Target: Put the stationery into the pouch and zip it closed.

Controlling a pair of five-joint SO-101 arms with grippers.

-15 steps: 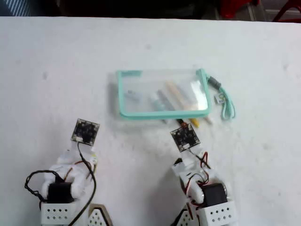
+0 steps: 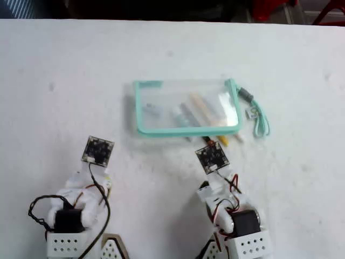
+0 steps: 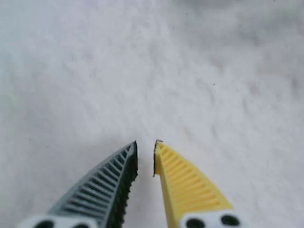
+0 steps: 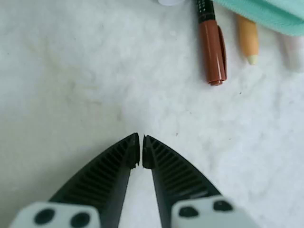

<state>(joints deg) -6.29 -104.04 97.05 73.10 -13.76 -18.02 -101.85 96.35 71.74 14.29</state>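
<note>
The clear pouch (image 2: 186,108) with a teal border lies flat at the table's middle, with several pieces of stationery showing through from under it. A brown pen (image 4: 212,47) and a yellow pencil (image 4: 249,40) poke out from under the pouch's teal edge (image 4: 266,12) on its near side. My right gripper (image 4: 141,137) hovers just short of the pen's cap, black fingers shut, holding nothing. My left gripper (image 3: 146,142), one finger grey and one yellow, is shut over bare table, well to the left of the pouch. In the high view both arms, left (image 2: 86,189) and right (image 2: 226,199), stand at the near edge.
A teal strap (image 2: 260,120) with a small tag trails from the pouch's right end. A white item (image 4: 295,52) lies beside the pencil. The white table (image 2: 64,70) is open to the left, right and behind the pouch.
</note>
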